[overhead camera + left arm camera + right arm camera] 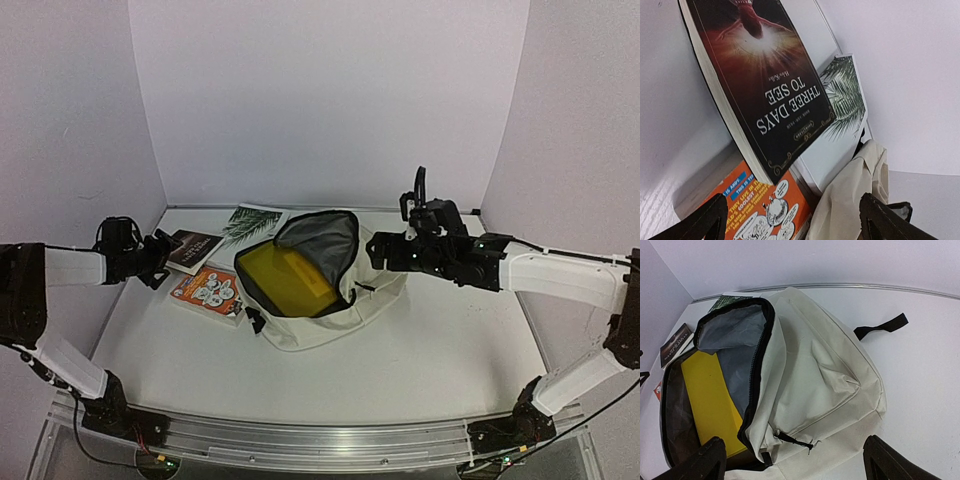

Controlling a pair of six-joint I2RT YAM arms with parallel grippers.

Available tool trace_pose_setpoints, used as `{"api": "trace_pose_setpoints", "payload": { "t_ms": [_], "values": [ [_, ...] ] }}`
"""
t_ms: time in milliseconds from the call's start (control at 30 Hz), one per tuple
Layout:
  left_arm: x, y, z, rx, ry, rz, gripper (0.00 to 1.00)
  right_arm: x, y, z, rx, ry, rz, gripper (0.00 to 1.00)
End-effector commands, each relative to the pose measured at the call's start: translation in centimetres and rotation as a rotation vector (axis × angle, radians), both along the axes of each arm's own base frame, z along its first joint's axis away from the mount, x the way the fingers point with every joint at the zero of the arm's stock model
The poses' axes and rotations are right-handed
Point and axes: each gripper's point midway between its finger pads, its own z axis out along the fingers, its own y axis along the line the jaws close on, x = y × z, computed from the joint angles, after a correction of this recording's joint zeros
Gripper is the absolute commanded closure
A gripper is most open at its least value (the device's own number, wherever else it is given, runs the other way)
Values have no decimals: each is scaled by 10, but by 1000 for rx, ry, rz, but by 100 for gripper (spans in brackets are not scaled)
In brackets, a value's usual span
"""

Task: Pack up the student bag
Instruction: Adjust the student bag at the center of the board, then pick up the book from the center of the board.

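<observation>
The left gripper (797,222) has its dark fingers (705,222) spread wide with nothing between them. It hovers at nine o'clock of the scene, pointed at the books. The right gripper (800,460) is likewise wide and empty, hanging over the three o'clock side of the large cream fabric backpack with black zippers and grey lining (815,370). That student bag lies flat at the middle of the white table (430,340). Its main mouth is unzipped and gapes toward nine o'clock, with a flat yellow rectangular item (710,395) inside.

The bag looks light, soft and floppy, so pinched on the body it would probably fold and slide rather than lift cleanly. The firmer holds seem to be the zipper-edged rim of the upper flap, to keep the mouth open, or the black webbing loop (880,327) at two o'clock in the right wrist view.

Three books lie at nine to eleven o'clock of the bag:
- a dark glossy paperback titled Three Days to See (765,85), just ahead of the left fingers
- an orange cartoon-covered book (760,210), close beside the bag's mouth
- a white book with a green palm leaf (842,95), on the far side

The paperback's corner overlaps the orange cover in the wrist view, but whether they touch cannot be told. The sagging upper flap looks the likeliest obstacle to sliding a book in
</observation>
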Motion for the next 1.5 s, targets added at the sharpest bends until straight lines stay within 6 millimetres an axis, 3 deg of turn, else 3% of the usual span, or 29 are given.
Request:
{"api": "trace_pose_setpoints", "payload": {
  "t_ms": [0, 300, 700, 933, 1133, 1467],
  "values": [
    [27, 11, 7, -42, -89, 40, 9, 3, -8, 17, 42, -45, -39, 5],
    [49, 15, -35, -54, -55, 43, 14, 5, -12, 23, 40, -61, -53, 5],
    [67, 15, -51, -37, -91, 25, 22, 9, -12, 20, 33, -57, -64, 5],
    [78, 12, -57, -69, -127, 19, 36, 10, -14, 26, 44, -69, -77, 5],
    [82, 15, -55, -44, -162, 20, 56, 10, -18, 29, 48, -76, -93, 5],
    [89, 16, -34, -9, -274, 5, 87, 8, -20, 30, 56, -76, -96, 5]
  ]
}}
